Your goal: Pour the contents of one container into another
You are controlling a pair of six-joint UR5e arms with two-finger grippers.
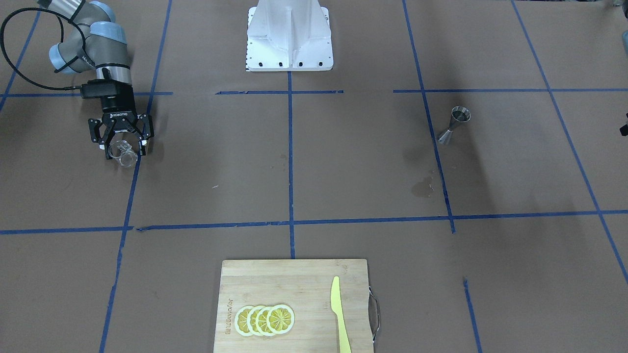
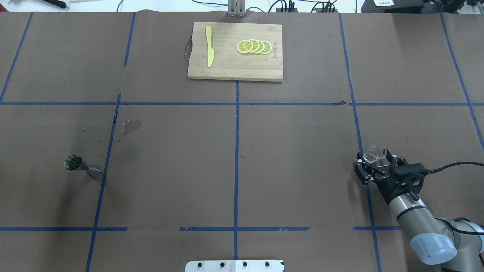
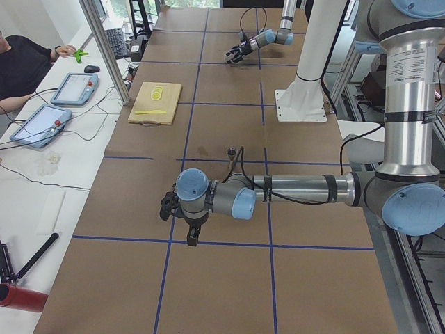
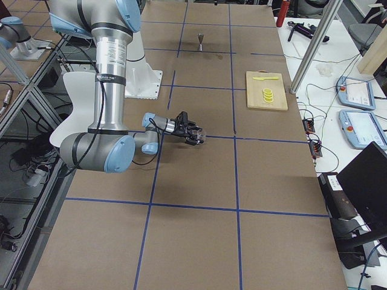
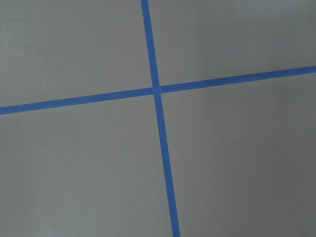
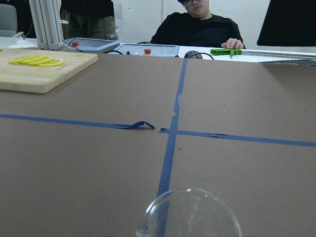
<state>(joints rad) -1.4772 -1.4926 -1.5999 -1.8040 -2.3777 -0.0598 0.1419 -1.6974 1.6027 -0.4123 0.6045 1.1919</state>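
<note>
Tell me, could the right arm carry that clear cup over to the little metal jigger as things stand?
Doubtful. The right tool is open around the clear cup at one end of the table; the jigger stands at the other. Nothing lies between them, but it is a long stretch.

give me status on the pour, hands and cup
Right hand open around clear cup. Left hand only in side view, open. Jigger upright across table, path clear.

You saw only the upper rim of the clear cup (image 6: pixel 190 213) in the right wrist view; the bottom edge cut off the rest. Its contents and printed marks were too faint to tell. The left gripper (image 3: pixel 169 207) showed only in the left side view, its fingers open.
</note>
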